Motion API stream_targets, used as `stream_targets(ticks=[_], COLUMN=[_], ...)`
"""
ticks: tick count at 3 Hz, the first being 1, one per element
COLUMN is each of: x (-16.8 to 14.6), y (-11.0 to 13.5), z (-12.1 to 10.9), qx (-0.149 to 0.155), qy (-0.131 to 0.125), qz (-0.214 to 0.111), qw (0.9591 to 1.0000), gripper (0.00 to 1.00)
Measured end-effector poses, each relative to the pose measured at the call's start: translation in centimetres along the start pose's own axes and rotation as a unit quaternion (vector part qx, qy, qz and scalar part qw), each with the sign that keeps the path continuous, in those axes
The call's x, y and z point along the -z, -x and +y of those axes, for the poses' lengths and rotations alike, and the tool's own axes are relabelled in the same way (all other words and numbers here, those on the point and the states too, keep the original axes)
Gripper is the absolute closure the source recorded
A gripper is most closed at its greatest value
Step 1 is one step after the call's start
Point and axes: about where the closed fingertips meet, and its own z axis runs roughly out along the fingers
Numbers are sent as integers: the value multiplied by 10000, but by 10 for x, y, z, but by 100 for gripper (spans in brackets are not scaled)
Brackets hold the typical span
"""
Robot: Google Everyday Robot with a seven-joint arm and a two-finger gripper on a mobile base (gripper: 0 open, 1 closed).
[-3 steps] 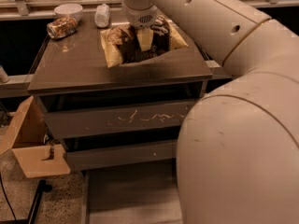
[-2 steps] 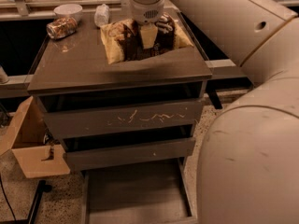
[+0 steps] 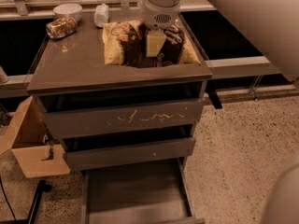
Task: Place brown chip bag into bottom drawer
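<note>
Fingers [image 3: 155,43] of the gripper [image 3: 157,37], at the upper centre of the frame, are closed on the middle of the brown chip bag [image 3: 131,48], with one pale finger pressed against its front. The bag is held above the desk [image 3: 70,64] top. The bottom drawer [image 3: 135,190] stands pulled out at lower centre.

Gripper [image 3: 155,43] cream-white, over brown chip bag [image 3: 131,46]: dark brown, tan-yellow ends. Left of it: shiny speckled can [image 3: 60,27], white bottle [image 3: 101,14]. Below: bottom drawer [image 3: 135,190] grey-brown, plain; drawer front [image 3: 124,119] pale-scratched.
</note>
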Motion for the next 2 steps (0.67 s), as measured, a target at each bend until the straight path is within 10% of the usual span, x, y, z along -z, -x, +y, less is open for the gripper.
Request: stream_targets(ticks=[2], x=[15], y=[11], z=[26], qx=[-171], qy=[139], qz=[-132], qw=[9997], gripper=[100])
